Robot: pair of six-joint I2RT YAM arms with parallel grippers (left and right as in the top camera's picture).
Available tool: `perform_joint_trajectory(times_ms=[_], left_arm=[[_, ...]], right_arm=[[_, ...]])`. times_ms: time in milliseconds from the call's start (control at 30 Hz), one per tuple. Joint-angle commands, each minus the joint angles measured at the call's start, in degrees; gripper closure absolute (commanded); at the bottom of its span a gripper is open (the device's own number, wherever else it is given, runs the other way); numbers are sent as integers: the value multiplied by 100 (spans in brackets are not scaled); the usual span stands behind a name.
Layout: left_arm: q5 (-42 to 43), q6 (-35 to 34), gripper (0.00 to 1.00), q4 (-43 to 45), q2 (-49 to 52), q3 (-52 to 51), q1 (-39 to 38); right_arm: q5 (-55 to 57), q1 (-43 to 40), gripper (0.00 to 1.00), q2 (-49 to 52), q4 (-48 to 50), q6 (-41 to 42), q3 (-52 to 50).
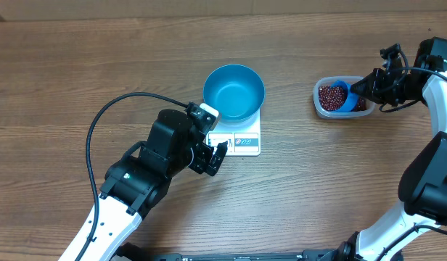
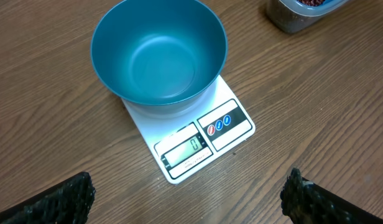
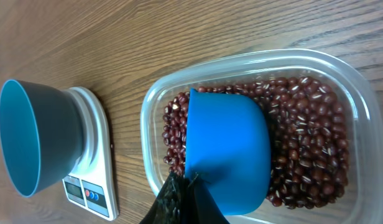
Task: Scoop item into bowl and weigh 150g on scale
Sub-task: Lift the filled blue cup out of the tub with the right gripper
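— Where are the beans (image 3: 303,124)?
— All in the clear tub (image 3: 359,81) on the right side of the table (image 1: 100,58); the blue scoop (image 3: 226,149) sits down among them.
— Who has the scoop?
— The right gripper (image 3: 182,199); its fingers are pressed tight on the scoop's near end.
— And the bowl (image 1: 234,90)?
— Upright on the white scale (image 1: 242,141), well apart from the tub; the display reads zero.
— The left gripper (image 2: 188,198)?
— Just in front of the scale, fingers spread wide, touching nothing.
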Motion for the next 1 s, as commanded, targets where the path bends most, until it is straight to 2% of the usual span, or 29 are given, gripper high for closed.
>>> perform_joint_trajectory(times_ms=[0, 600, 967], left_arm=[[63, 85, 0, 2, -11, 111, 35], [63, 85, 0, 4, -11, 111, 35], [63, 68, 1, 4, -11, 111, 35]], right_arm=[[-409, -9, 96, 46, 7, 0, 7], [-1279, -916, 96, 46, -26, -2, 7], [-2450, -1233, 96, 46, 24, -24, 7]])
